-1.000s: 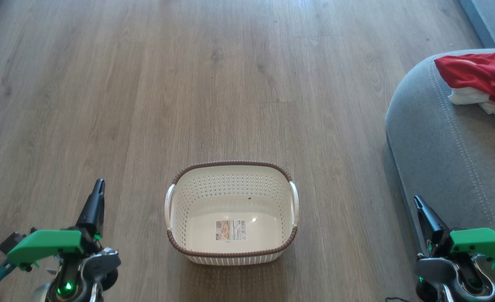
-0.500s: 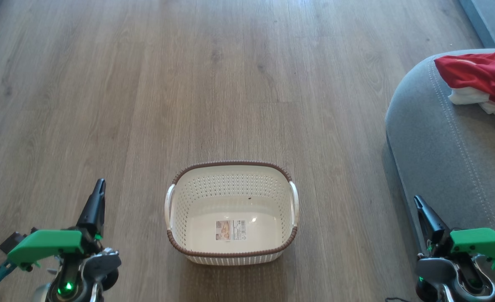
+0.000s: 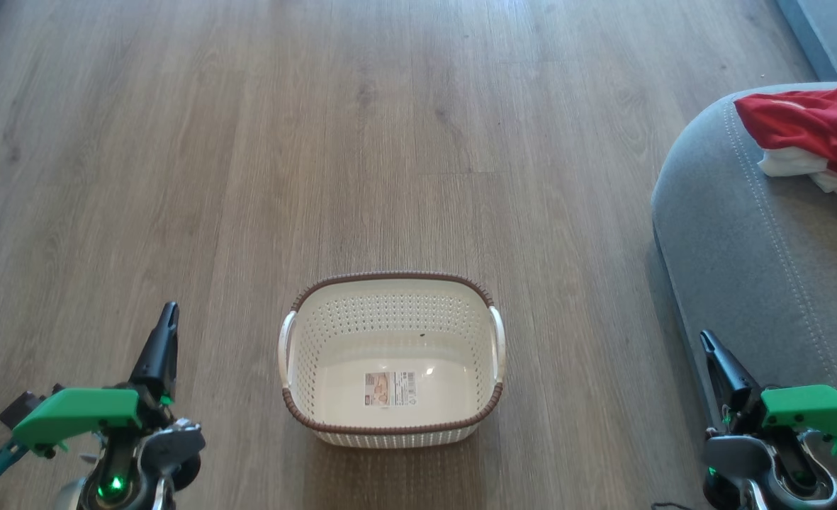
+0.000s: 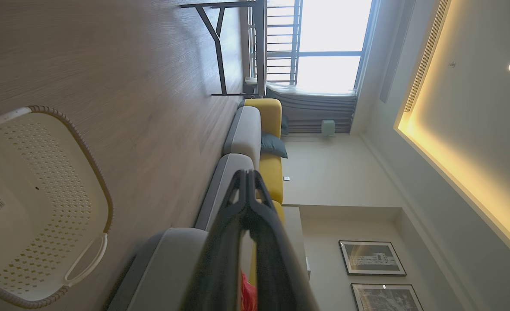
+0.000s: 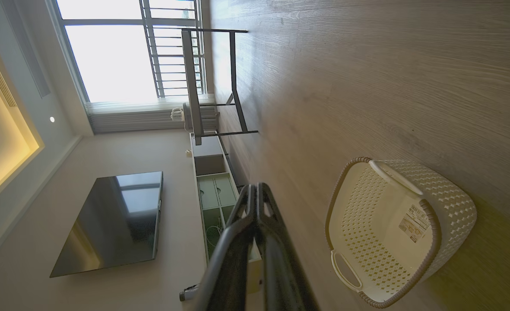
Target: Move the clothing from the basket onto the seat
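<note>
Floor: we see pale wood-look planks (image 3: 390,142) across most of the head view, running from the top edge down to the bottom.
Seat: the grey cushion (image 3: 758,269) takes the right edge of the head view, its rounded corner and pale double stitching turned toward frame centre. It is well apart from the basket.
Basket: the cream perforated basket (image 3: 390,278) stands upright on the floor at lower centre. We see nothing inside it but the label sticker (image 3: 390,388) on its bottom.
Clothing: the red garment (image 3: 808,120), with white showing at its lower fold, lies bunched on the seat at the upper right. It is partly cut off by the frame edge and well apart from the basket.
Left tool: it sits at the lower left (image 3: 169,312) with its two dark fingers pressed together and nothing between them, raised clear of the basket.
Right tool: it sits at the lower right (image 3: 706,338), just beside the near edge of the seat. Its fingers are likewise closed tight and hold nothing.
Done, as we judge it: the garment is out of the basket and resting on the cushion, so the transfer itself looks complete.
Left, as we judge it: we find nothing more to carry. How the rest of the garment lies we cannot tell, because it runs past the right edge.
</note>
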{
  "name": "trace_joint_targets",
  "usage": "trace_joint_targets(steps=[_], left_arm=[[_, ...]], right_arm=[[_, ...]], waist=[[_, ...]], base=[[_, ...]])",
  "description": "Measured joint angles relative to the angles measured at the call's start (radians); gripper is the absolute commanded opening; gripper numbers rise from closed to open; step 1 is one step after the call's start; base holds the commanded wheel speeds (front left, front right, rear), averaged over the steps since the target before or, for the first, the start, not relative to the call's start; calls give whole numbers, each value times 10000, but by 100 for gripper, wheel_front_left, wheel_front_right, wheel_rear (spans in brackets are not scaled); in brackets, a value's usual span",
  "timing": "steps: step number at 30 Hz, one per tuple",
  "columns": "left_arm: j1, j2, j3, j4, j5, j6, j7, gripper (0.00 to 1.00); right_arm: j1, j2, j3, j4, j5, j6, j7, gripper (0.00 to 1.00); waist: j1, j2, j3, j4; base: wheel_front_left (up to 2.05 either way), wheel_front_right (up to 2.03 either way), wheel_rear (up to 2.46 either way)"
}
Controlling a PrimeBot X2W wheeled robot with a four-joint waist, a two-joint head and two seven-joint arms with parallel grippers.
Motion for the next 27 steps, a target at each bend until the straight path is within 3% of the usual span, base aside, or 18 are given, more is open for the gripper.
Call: trace_joint_targets(steps=[27], left_arm=[[1,-2,-2,-2,0,0,-2,0]], right_arm=[[0,0,0,0,0,0,0,0]], waist=[[0,0,0,0]], base=[[0,0,0]])
